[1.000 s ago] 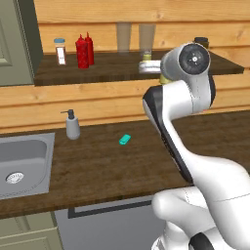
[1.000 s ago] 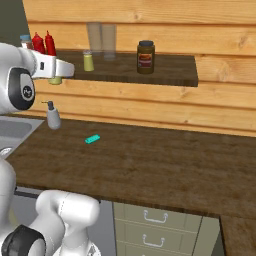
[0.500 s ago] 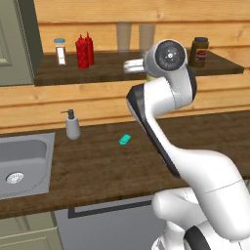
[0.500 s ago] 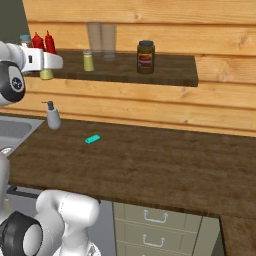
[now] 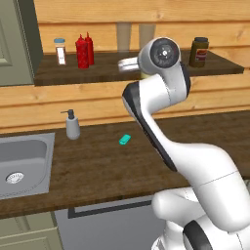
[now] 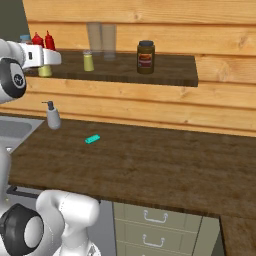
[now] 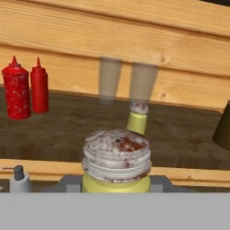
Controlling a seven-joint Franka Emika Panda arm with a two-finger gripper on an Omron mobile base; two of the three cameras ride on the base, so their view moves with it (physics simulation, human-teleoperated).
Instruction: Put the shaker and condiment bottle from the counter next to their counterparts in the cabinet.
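My gripper (image 7: 116, 179) is shut on the shaker (image 7: 117, 161), a yellow-olive cylinder with a grey cap, held upright at the front edge of the cabinet shelf (image 7: 179, 134). In the right base view the held shaker (image 6: 45, 71) hangs under the white hand, left of its counterpart shaker (image 6: 88, 61) on the shelf. The counterpart shaker (image 7: 137, 119) stands just behind it. The broad red condiment bottle (image 7: 16, 92) and the slim red bottle (image 7: 39, 87) stand side by side at the shelf's left. In the left base view the hand (image 5: 128, 64) juts left from the arm.
A clear jar with a blue lid (image 5: 60, 51) stands left of the red bottles, by the grey-green door (image 5: 14, 41). A dark jar (image 5: 198, 52) sits at the shelf's right. On the counter are a soap dispenser (image 5: 72, 125), a teal item (image 5: 125, 139) and the sink (image 5: 22, 166).
The arm has swung left along the shelf front, carrying the shaker with it. The bottles and jars on the shelf have not moved.
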